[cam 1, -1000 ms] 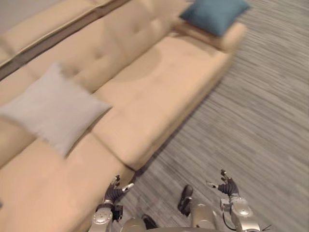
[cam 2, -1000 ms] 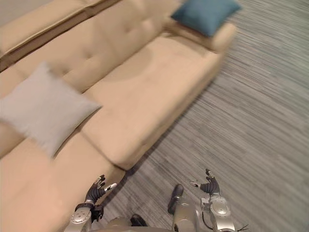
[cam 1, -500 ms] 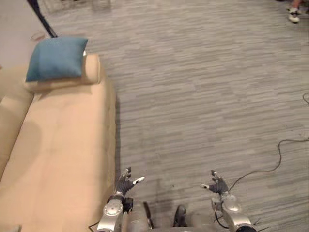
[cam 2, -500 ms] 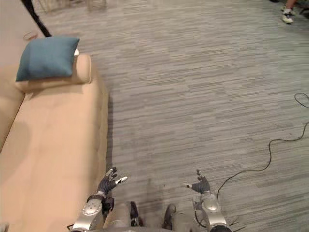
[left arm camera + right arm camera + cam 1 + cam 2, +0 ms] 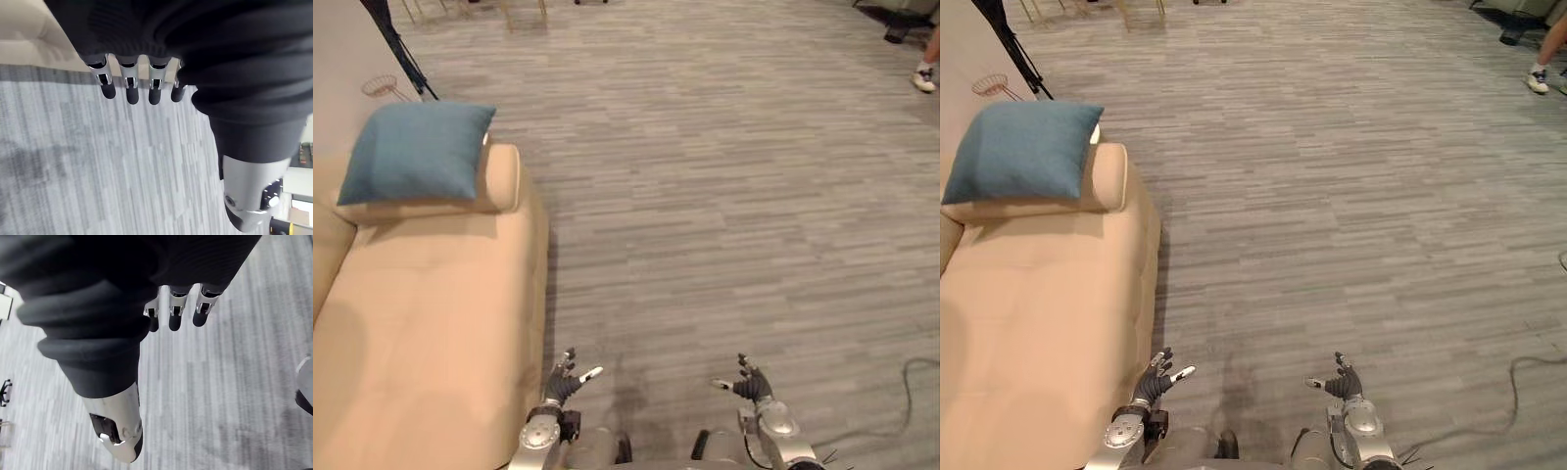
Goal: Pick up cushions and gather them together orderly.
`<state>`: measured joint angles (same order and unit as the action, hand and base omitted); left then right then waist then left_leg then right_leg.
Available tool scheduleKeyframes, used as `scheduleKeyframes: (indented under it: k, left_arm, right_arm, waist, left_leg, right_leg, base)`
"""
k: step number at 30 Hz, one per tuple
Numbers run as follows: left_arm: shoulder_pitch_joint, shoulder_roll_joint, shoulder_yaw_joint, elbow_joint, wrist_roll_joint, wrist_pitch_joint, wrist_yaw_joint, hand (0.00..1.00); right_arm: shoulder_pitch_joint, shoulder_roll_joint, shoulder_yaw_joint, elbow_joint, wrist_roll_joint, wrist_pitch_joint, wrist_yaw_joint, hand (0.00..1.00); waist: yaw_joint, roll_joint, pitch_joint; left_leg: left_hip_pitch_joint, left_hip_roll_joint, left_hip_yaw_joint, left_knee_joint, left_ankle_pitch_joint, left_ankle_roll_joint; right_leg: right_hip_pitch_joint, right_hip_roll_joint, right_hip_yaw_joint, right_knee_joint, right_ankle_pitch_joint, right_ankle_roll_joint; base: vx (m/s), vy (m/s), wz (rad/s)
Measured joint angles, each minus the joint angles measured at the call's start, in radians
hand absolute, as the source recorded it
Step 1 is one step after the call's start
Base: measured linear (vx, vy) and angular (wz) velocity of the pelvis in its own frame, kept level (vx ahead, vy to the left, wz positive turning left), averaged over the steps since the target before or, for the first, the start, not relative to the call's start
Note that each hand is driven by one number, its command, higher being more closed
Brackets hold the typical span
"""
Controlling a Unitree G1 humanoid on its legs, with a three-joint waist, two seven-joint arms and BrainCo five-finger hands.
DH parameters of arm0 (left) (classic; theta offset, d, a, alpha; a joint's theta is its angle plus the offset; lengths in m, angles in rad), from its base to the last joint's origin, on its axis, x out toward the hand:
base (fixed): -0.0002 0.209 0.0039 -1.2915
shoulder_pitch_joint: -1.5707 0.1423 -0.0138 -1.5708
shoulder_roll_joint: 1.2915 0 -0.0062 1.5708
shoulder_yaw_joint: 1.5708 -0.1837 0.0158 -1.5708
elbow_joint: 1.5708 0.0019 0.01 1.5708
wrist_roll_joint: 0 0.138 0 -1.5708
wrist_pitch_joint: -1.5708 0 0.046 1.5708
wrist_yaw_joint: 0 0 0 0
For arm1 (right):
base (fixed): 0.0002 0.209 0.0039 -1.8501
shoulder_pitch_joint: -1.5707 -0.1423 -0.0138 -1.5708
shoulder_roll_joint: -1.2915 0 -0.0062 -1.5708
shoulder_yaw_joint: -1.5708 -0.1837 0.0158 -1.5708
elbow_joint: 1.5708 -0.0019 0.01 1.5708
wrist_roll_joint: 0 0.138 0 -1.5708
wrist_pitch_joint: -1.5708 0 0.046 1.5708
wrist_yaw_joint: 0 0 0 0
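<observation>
Cushion (image 5: 416, 152), square, blue fabric, lies on the beige upholstered sofa's (image 5: 421, 323) armrest. I read my left robot hand (image 5: 563, 378) and right robot hand (image 5: 751, 383) well apart from it, both released and empty.

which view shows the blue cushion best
The left eye view: the cushion lies whole on the armrest of the sofa, clear of the picture's edge. The right eye view shows it whole too, but its corner nearly meets the edge. The wrist views face the floor; the left one catches a strip of sofa.
</observation>
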<state>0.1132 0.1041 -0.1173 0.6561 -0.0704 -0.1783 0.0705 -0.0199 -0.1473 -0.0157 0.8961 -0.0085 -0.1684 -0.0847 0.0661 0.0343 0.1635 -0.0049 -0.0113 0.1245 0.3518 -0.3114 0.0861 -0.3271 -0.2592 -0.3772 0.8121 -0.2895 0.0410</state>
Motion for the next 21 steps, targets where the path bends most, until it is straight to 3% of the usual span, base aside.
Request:
scheduleKeyframes:
  k: [2,3,4,5,6,7,8,9,10,11,12,14,16,17,18,19,20,21]
  left_arm:
    - [-0.037,-0.006,0.000,0.003,0.000,0.000,0.000,0.00]
    - [-0.054,-0.002,0.002,0.004,0.003,-0.001,0.003,0.00]
    - [-0.059,0.003,0.003,0.004,0.003,-0.001,0.005,0.00]
    - [-0.062,0.005,0.003,0.004,0.003,-0.001,0.008,0.00]
    - [-0.051,0.013,0.001,0.019,0.004,-0.001,0.017,0.00]
    - [-0.052,-0.010,-0.001,0.035,0.006,0.002,0.019,0.00]
    - [-0.041,-0.024,-0.001,0.035,0.006,0.001,0.018,0.00]
    - [-0.040,-0.038,0.006,0.043,0.005,0.001,0.018,0.00]
    - [-0.039,-0.038,0.007,0.045,0.005,0.002,0.016,0.00]
    - [-0.043,-0.039,0.008,0.053,0.005,0.009,0.015,0.00]
    - [-0.048,-0.038,0.011,0.048,0.004,0.012,0.015,0.00]
    - [-0.044,-0.029,0.012,0.033,0.004,0.010,0.014,0.00]
    - [-0.047,-0.025,0.019,0.016,0.003,0.005,0.006,0.00]
    - [-0.048,-0.028,0.037,0.016,0.003,0.006,-0.003,0.00]
    - [-0.036,-0.037,0.046,0.018,0.003,0.006,-0.003,0.00]
    - [-0.018,-0.038,0.050,0.023,0.002,0.009,-0.004,0.00]
    - [-0.014,-0.040,0.049,0.021,0.003,0.010,-0.004,0.00]
    - [-0.017,-0.033,0.063,0.020,0.002,0.010,-0.003,0.00]
  right_arm:
    - [0.003,-0.016,-0.007,0.001,0.000,0.003,0.001,0.00]
    - [0.008,-0.018,-0.016,0.000,0.000,0.014,0.001,0.00]
    - [0.014,-0.015,-0.026,0.000,0.000,0.022,0.000,0.00]
    - [0.021,-0.014,-0.026,-0.001,0.000,0.022,0.000,0.00]
    - [0.049,-0.015,-0.026,-0.004,0.000,0.023,0.000,0.00]
    - [0.058,-0.030,-0.026,-0.006,0.000,0.023,0.000,0.00]
    - [0.061,-0.038,-0.027,-0.013,0.002,0.022,0.000,0.00]
    - [0.043,-0.040,-0.023,-0.022,0.010,0.022,0.001,0.00]
    - [0.034,-0.036,-0.023,-0.024,0.015,0.022,-0.001,0.00]
    - [0.023,-0.031,-0.028,-0.025,0.027,0.021,-0.004,0.00]
    - [0.024,-0.024,-0.029,-0.031,0.044,0.021,-0.005,0.00]
    - [0.027,-0.019,-0.032,-0.051,0.048,0.015,-0.007,0.00]
    - [-0.003,-0.028,-0.058,-0.058,0.048,0.011,-0.010,0.00]
    - [-0.024,-0.030,-0.077,-0.054,0.049,0.011,-0.011,0.00]
    - [-0.028,-0.036,-0.084,-0.052,0.050,0.010,-0.013,0.00]
    - [-0.029,-0.032,-0.083,-0.035,0.050,0.013,-0.022,0.00]
    - [-0.024,-0.022,-0.079,-0.036,0.049,0.014,-0.025,0.00]
    - [-0.022,-0.018,-0.061,-0.039,0.047,0.010,-0.025,0.00]
  waist:
    - [-0.017,0.035,0.019]
    - [-0.033,0.038,0.022]
    - [-0.034,0.018,0.025]
    - [-0.035,0.003,0.022]
    - [-0.054,-0.016,0.008]
    - [-0.060,0.025,-0.002]
    - [-0.056,0.050,-0.017]
    - [-0.038,0.069,-0.011]
    - [-0.030,0.070,-0.009]
    - [-0.024,0.065,0.003]
    - [-0.021,0.038,0.022]
    - [-0.017,0.007,0.024]
    - [0.004,0.005,0.030]
    - [0.010,0.013,0.040]
    - [0.009,0.024,0.042]
    - [0.023,0.027,0.041]
    - [0.023,0.007,0.039]
    - [0.025,-0.002,0.035]
  left_leg:
    - [0.063,0.018,-0.072,-0.044,-0.002,-0.008]
    - [0.103,0.029,-0.112,-0.061,-0.003,-0.045]
    - [0.147,0.030,-0.131,-0.059,-0.022,-0.090]
    - [0.162,0.031,-0.144,-0.044,-0.041,-0.119]
    - [0.175,0.043,-0.183,0.061,-0.076,-0.152]
    - [0.142,0.086,-0.182,0.181,-0.068,-0.166]
    - [0.077,0.140,-0.154,0.311,-0.021,-0.203]
    - [-0.036,0.231,-0.072,0.548,0.158,-0.182]
    - [-0.073,0.268,-0.035,0.628,0.153,-0.175]
    - [-0.138,0.322,0.030,0.742,0.115,-0.121]
    - [-0.185,0.324,0.092,0.761,0.074,-0.103]
    - [-0.247,0.292,0.166,0.644,0.048,-0.099]
    - [-0.339,0.248,0.186,0.420,0.052,-0.105]
    - [-0.360,0.209,0.176,0.223,0.086,-0.143]
    - [-0.352,0.193,0.173,0.032,0.157,-0.175]
    - [-0.315,0.166,0.183,-0.015,0.271,-0.075]
    - [-0.305,0.144,0.184,-0.019,0.258,-0.080]
    - [-0.328,0.131,0.168,0.039,0.205,-0.056]
  right_leg:
    - [-0.055,0.070,0.047,-0.261,0.043,0.024]
    - [-0.060,0.114,0.125,-0.522,0.162,0.053]
    - [-0.065,0.125,0.186,-0.641,0.265,0.066]
    - [-0.066,0.126,0.210,-0.668,0.305,0.057]
    - [-0.071,0.116,0.237,-0.573,0.428,0.026]
    - [-0.077,0.131,0.202,-0.474,0.378,0.011]
    - [-0.065,0.151,0.177,-0.454,0.342,-0.010]
    - [-0.014,0.189,0.156,-0.465,0.295,-0.035]
    - [0.016,0.205,0.152,-0.485,0.288,-0.042]
    - [0.102,0.223,0.141,-0.551,0.283,-0.049]
    - [0.225,0.213,0.129,-0.639,0.283,-0.049]
    - [0.313,0.192,0.118,-0.714,0.283,-0.049]
    - [0.355,0.177,0.115,-0.760,0.270,-0.031]
    - [0.385,0.162,0.109,-0.772,0.242,0.012]
    - [0.413,0.165,0.097,-0.784,0.227,0.032]
    - [0.460,0.155,0.104,-0.792,0.198,0.059]
    - [0.473,0.136,0.097,-0.795,0.196,0.058]
    - [0.482,0.122,0.073,-0.782,0.192,0.064]
  base:
    - [0.69,-0.050,0.96]
    - [0.67,-0.142,1.16]
    - [0.68,-0.183,1.15]
    - [0.74,-0.287,1.24]
    - [0.75,-0.334,1.20]
    - [0.75,-0.313,1.09]
    - [0.70,-0.265,0.40]
    - [0.54,-0.190,0.07]
    - [0.66,-0.238,0.01]
    - [0.74,-0.216,0.24]
    - [0.60,-0.165,0.38]
    - [0.51,-0.065,0.31]
    - [0.54,0.039,-0.02]
    - [0.33,0.099,-0.05]
    - [0.45,0.172,-0.02]
    - [0.39,0.148,0.13]
    - [0.59,0.222,0.37]
    - [0.47,0.172,0.48]
